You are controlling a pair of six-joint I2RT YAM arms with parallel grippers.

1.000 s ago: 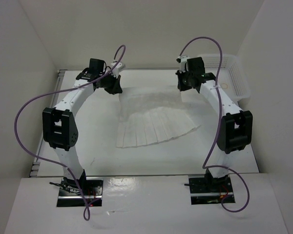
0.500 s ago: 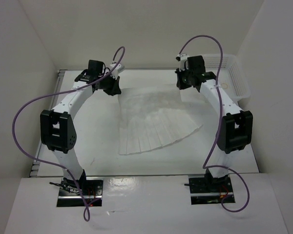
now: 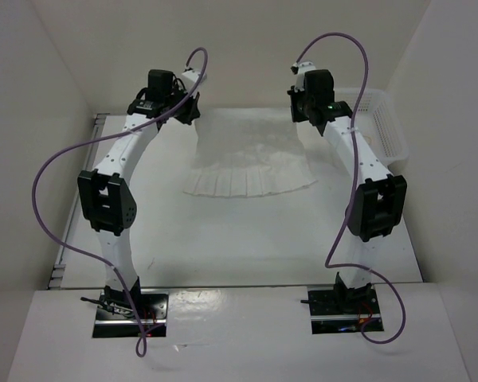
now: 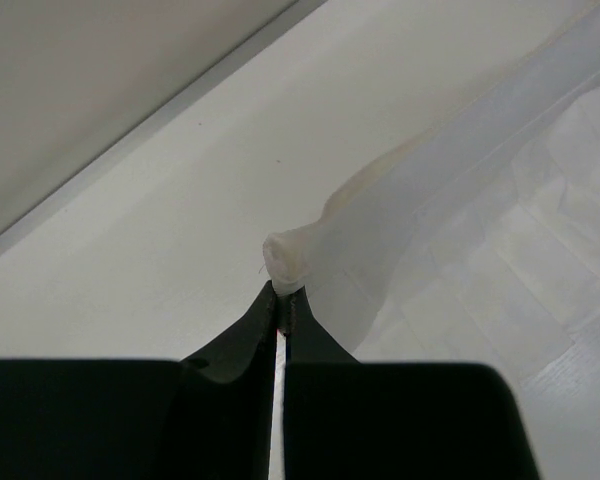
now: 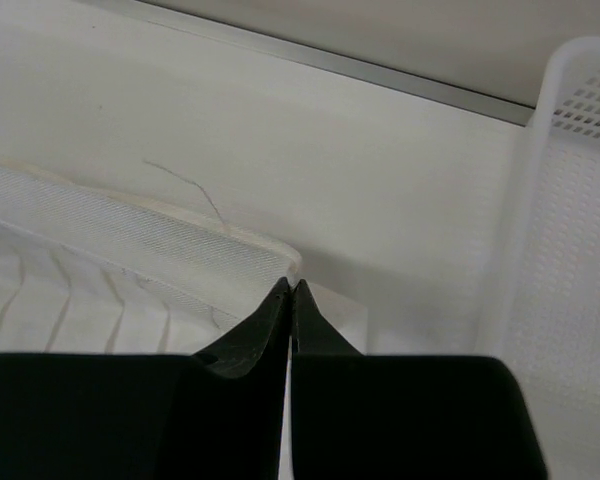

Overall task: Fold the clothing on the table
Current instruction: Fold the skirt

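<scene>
Skirt [image 3: 251,167] hangs at the far side of the desk [image 3: 247,239], hem on it, waistband corners pinched in the left claw [image 4: 282,305] and right claw [image 5: 291,292]. Thin, limp and light, it will likely sag; the waistband gives the firmest hold.

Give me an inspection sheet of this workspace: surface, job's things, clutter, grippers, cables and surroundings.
surface: white table, grey rail along its left edge.
job's things: white pleated skirt fanned open, far corners lifted off the table.
clutter: white mesh basket at the far right.
grippers: left gripper shut on a skirt corner; right gripper shut on the waistband edge.
cables: left purple cable and right purple cable loop clear of the skirt.
surroundings: plain white walls; nothing else seen.
</scene>
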